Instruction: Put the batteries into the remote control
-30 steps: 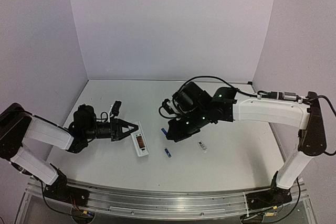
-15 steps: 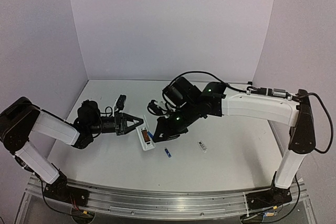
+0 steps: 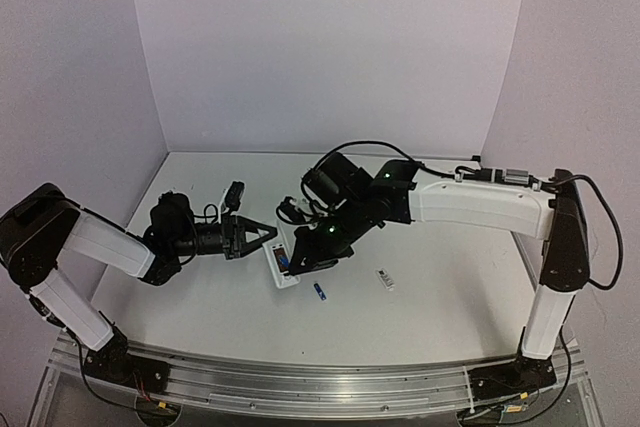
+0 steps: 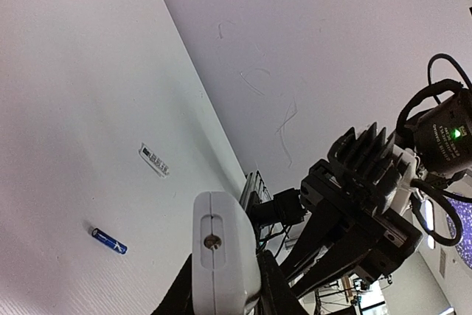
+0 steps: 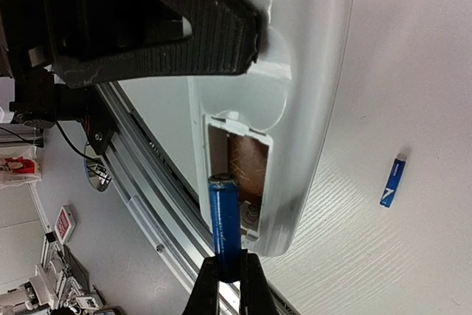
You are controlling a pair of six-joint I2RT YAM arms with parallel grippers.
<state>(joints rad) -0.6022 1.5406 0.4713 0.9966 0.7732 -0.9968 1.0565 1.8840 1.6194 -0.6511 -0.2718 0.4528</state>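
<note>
The white remote control (image 3: 283, 272) is held back-up above the table, and my left gripper (image 3: 270, 236) is shut on its far end. In the left wrist view the remote's end (image 4: 221, 256) sits clamped between the jaws. My right gripper (image 5: 227, 267) is shut on a blue battery (image 5: 225, 219) whose tip hangs over the open, empty battery recess (image 5: 243, 160). From above, that gripper (image 3: 293, 260) hovers at the remote's near end. A second blue battery (image 3: 320, 292) (image 5: 392, 183) (image 4: 109, 240) lies loose on the table just right of the remote.
A small white cover piece (image 3: 385, 279) (image 4: 154, 160) lies right of the loose battery. The left gripper's ribbed finger (image 5: 147, 27) crosses above the remote in the right wrist view. The metal rail (image 3: 320, 387) runs along the table's near edge.
My right arm has swung left with the blue battery, from over the table's middle to the remote's recess. The left gripper and the remote have shifted slightly right.
</note>
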